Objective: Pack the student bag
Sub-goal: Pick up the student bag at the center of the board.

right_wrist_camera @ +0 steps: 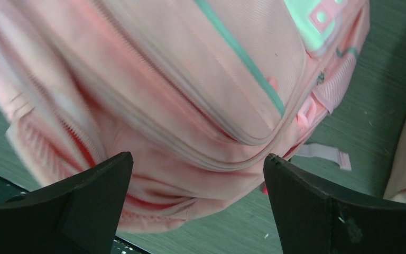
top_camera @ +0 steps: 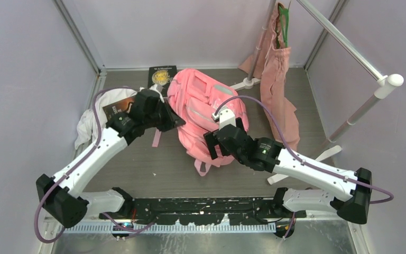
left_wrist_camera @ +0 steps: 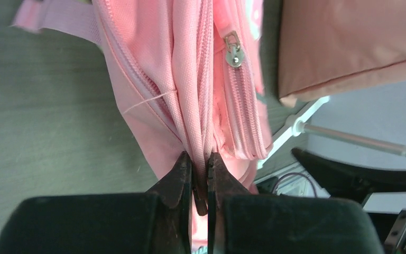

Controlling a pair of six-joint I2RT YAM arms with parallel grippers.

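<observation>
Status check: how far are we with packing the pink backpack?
Early. Done: nothing visibly packed; the black book lies on the table beside the student bag, whose zip looks closed. In hand: the left gripper is shut on a fabric fold near that zip; the right gripper hangs open over the bag. Left: open it, load, close.

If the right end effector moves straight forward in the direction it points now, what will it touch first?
Most likely the student bag: its pink fabric fills the view ahead of the open right end effector; how near is unclear.
</observation>
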